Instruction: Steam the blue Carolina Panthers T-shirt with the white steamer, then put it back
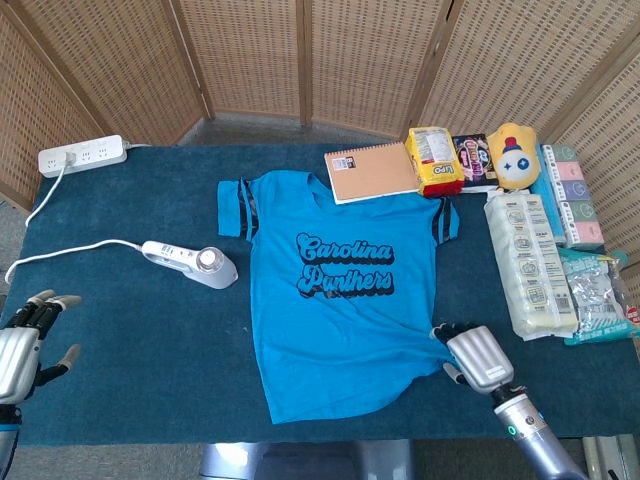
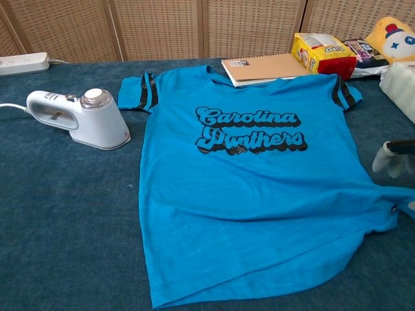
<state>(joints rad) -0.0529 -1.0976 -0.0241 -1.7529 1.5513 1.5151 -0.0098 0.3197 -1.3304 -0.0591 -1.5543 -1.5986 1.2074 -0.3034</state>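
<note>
the shirt (image 1: pixel 338 290) lay flat mid-table, its near-right hem pinched by the right hand (image 1: pixel 476 360), while the steamer (image 1: pixel 192 263) sat untouched at left, left hand (image 1: pixel 22 340) spread empty; steaming not begun.

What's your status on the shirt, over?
Left hand open, idle. Right hand pinching T-shirt hem corner. Steamer untouched beside the shirt. Notebook overlaps the collar.

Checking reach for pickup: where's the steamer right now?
In both views the white steamer lies on the table's left part, just left of the blue T-shirt, its cord running toward the power strip.
</note>
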